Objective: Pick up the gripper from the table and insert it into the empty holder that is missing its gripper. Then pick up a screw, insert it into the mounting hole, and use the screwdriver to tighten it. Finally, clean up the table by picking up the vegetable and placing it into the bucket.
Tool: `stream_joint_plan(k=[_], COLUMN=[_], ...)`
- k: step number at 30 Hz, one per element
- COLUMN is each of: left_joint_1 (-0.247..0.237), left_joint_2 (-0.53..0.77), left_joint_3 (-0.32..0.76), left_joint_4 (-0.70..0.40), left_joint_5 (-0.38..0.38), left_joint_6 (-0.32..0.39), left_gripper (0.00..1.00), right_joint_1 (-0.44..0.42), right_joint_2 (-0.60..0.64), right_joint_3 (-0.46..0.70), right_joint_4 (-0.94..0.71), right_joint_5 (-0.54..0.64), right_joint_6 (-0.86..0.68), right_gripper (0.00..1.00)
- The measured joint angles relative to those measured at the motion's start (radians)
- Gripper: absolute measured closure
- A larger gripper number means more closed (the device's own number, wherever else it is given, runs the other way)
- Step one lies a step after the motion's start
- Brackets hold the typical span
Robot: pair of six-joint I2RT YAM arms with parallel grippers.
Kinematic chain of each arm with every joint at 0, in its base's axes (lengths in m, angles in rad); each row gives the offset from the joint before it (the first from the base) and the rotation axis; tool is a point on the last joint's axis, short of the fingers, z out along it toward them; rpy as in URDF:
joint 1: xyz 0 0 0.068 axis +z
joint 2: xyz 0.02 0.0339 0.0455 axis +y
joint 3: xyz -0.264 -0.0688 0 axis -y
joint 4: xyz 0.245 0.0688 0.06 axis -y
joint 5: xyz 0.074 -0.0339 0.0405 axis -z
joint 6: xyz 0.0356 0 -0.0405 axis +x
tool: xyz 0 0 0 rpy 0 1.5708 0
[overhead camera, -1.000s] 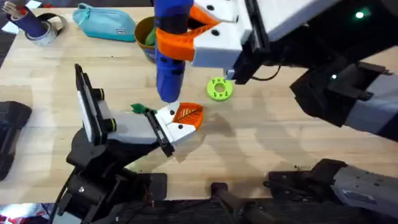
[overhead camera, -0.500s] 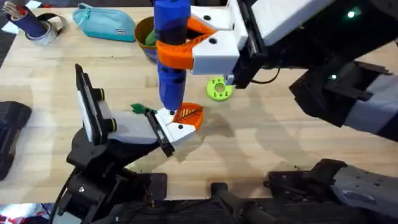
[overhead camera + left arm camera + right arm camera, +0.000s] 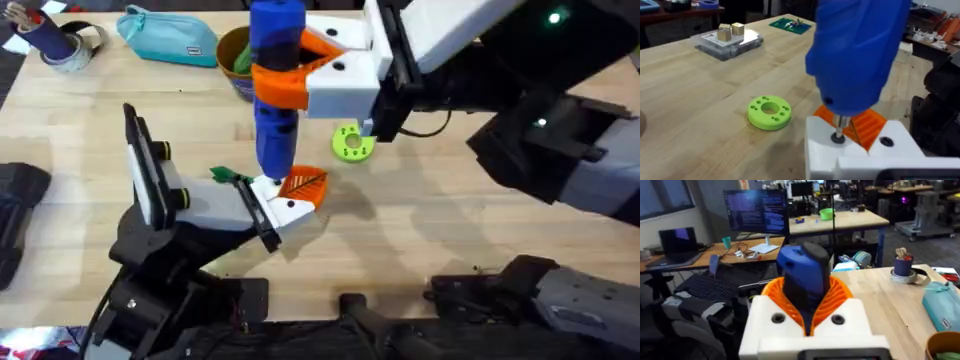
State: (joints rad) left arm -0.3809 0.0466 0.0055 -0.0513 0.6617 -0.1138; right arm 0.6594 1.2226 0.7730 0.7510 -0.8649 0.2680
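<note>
Two orange pads of my right claw [image 3: 285,75] are clamped on the screwdriver [image 3: 274,100], which stands upright near the middle of the bench [image 3: 430,220]. From the left wrist I see its metal tip [image 3: 839,131] down in a mounting hole on the white holder [image 3: 860,155]. On the overhead, that holder [image 3: 215,205] lies at about 6 o'clock from the screwdriver, with the ribbed orange gripper [image 3: 302,187] seated at its black bracket end. My left claw is shut. At 3 o'clock from the tip sits a green disc [image 3: 351,143]. Up at 12 o'clock the bucket [image 3: 232,60] stands partly behind the screwdriver, something green inside, and a teal pouch [image 3: 170,37] lies just beside it at 9 o'clock.
</note>
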Motion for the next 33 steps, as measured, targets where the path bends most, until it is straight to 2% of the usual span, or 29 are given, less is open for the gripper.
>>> stream_joint_plan(k=[15, 24, 33], left_joint_1=[0.000, 0.000, 0.000], left_joint_2=[0.007, 0.006, 0.004], left_joint_3=[0.000, 0.000, 0.000], left_joint_4=[0.000, 0.002, 0.006], left_joint_5=[-0.003, -0.003, -0.003], left_joint_6=[-0.007, -0.006, -0.005], left_gripper=[0.985, 0.985, 0.985], right_joint_1=[0.005, -0.033, -0.046], right_joint_2=[-0.016, -0.028, -0.028], right_joint_3=[0.002, 0.002, -0.005], right_joint_4=[-0.041, -0.047, 0.192], right_joint_5=[0.002, -0.040, -0.053], right_joint_6=[-0.097, -0.102, 0.004], right_gripper=[0.969, 0.971, 0.974])
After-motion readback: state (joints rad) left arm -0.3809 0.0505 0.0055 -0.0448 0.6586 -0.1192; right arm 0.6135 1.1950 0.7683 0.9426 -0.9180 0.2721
